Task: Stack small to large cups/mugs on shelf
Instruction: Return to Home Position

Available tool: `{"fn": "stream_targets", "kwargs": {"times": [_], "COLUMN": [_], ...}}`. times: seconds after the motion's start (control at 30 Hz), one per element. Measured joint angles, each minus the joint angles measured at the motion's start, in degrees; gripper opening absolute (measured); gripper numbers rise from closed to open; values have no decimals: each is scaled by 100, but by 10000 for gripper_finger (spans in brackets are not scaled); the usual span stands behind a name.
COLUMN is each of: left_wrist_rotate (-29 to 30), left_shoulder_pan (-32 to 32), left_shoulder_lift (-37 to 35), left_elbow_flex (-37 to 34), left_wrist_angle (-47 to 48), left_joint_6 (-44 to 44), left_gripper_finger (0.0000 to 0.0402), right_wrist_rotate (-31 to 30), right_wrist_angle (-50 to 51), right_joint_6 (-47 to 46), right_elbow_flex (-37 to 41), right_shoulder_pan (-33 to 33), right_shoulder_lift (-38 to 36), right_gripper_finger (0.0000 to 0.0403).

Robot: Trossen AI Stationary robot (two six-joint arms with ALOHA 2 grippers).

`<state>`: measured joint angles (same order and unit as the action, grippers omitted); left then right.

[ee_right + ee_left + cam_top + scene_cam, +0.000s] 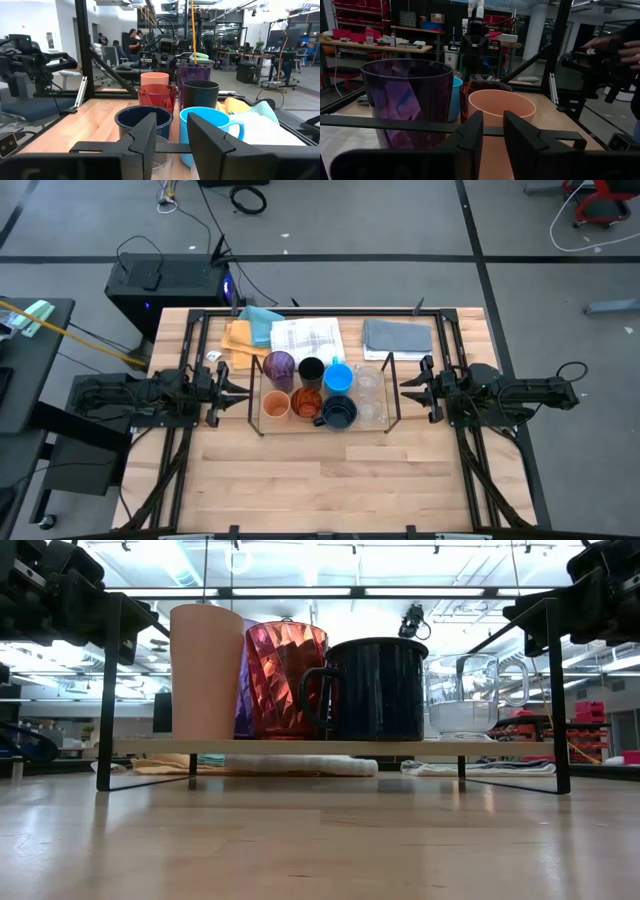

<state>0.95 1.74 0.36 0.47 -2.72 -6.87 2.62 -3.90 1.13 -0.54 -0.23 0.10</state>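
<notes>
The shelf (323, 425), a low black rod frame, stands mid-table and holds all the cups upright on their bases. The far row is purple (279, 366), black (311, 370), bright blue (338, 377) and clear glass (368, 380). The near row is pale orange (276, 405), red-orange (307, 403), the navy mug (340, 412) and a clear glass mug. My left gripper (240, 388) hovers level at the shelf's left end, slightly open and empty, with the purple cup (405, 100) and pale orange cup (502, 107) just ahead. My right gripper (405, 388) hovers at the shelf's right end, open and empty, facing the navy mug (137, 122) and blue cup (210, 125).
Folded cloths lie behind the shelf: yellow (238, 340), teal (262, 320), a checked towel (308, 338) and a grey towel (400, 337). Black arm-mount rails run down both table sides. Bare wood fills the near half (320, 480). A person's hands show beyond the table's near side.
</notes>
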Motion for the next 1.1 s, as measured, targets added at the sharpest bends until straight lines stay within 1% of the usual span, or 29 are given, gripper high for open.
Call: {"fn": "stream_targets", "kwargs": {"times": [0.2,0.4,0.57,0.9,1.1], "left_wrist_rotate": [-1,0,0,-1,-1], "left_shoulder_pan": [0,-2,0,0,0], "left_shoulder_lift": [0,0,0,0,0], "left_elbow_flex": [-1,0,0,0,-1], "left_wrist_angle": [0,0,0,0,0], "left_joint_6": [1,0,2,2,1], "left_gripper_finger": [76,81,87,76,80], "right_wrist_rotate": [0,0,-128,-129,-108], "right_wrist_angle": [0,2,57,151,153], "right_joint_6": [-1,-2,4,9,13], "right_elbow_flex": [0,0,-4,-7,-7], "right_shoulder_pan": [0,0,0,0,2], "right_shoulder_lift": [0,2,9,11,11], "right_gripper_finger": [116,116,116,116,116]}}
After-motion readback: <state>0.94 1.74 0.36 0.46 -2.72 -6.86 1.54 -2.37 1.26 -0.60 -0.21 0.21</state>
